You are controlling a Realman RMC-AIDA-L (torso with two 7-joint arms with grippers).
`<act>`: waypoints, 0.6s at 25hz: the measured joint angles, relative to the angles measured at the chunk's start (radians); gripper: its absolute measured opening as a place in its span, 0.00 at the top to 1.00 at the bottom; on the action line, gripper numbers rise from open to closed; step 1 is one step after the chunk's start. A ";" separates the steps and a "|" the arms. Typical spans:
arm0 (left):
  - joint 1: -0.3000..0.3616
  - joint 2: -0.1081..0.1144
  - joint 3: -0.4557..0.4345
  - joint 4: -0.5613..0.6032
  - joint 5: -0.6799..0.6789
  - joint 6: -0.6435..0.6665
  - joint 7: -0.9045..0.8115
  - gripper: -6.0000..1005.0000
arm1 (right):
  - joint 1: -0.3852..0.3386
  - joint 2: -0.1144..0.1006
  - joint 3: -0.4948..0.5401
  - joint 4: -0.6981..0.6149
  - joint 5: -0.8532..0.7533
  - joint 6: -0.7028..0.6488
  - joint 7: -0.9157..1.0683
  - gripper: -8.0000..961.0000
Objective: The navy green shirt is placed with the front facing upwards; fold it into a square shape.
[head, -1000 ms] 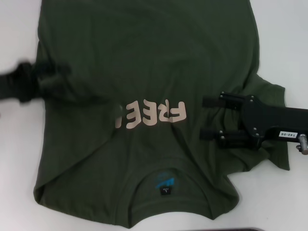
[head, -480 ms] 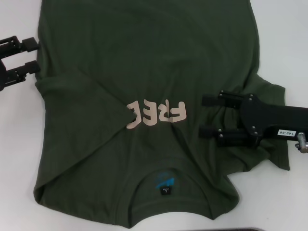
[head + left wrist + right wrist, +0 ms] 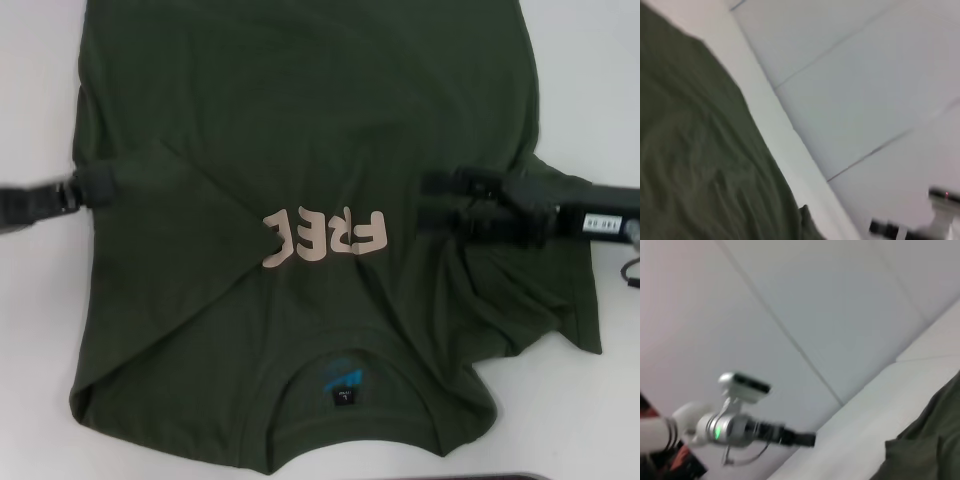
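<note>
Navy green shirt (image 3: 300,230) on white table (image 3: 600,90); both pincers' grip unclear.

A: How many shirts?
B: One shirt (image 3: 300,250); nothing else lies on the surface (image 3: 590,90); that's one surface too.
A: And hands?
B: Two; one left hand (image 3: 95,187) at the shirt's left edge; one right hand (image 3: 435,198) over its right side.
A: Sleeves?
B: One shows plainly, under the right hand; the other I can't make out.
A: Lettering?
B: One word in pale pink; one blue print and one black tag inside the collar.
</note>
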 joint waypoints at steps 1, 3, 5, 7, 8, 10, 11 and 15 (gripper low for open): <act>0.010 -0.005 0.002 0.005 -0.001 0.003 0.058 0.33 | 0.001 0.001 0.014 -0.001 0.000 0.004 0.015 0.05; 0.036 -0.018 0.006 0.009 -0.003 0.013 0.205 0.33 | 0.001 0.005 0.045 0.000 0.000 0.007 0.024 0.05; 0.058 -0.031 0.007 0.009 -0.005 0.029 0.327 0.33 | 0.001 0.008 0.069 0.003 -0.001 0.008 0.047 0.05; 0.085 -0.056 0.008 0.013 -0.007 0.049 0.474 0.33 | 0.000 0.007 0.076 0.002 -0.004 0.009 0.081 0.05; 0.094 -0.065 0.008 0.019 -0.006 0.051 0.515 0.33 | -0.001 0.004 0.074 0.000 -0.006 0.006 0.100 0.05; 0.102 -0.075 0.009 0.029 -0.003 0.052 0.536 0.33 | -0.006 -0.002 0.072 -0.008 -0.010 -0.006 0.130 0.05; 0.106 -0.078 0.011 0.033 -0.001 0.057 0.536 0.33 | -0.009 -0.007 0.072 -0.015 -0.015 -0.009 0.157 0.05; 0.108 -0.079 0.015 0.036 -0.001 0.080 0.537 0.33 | -0.020 -0.064 0.075 -0.043 -0.099 0.008 0.347 0.05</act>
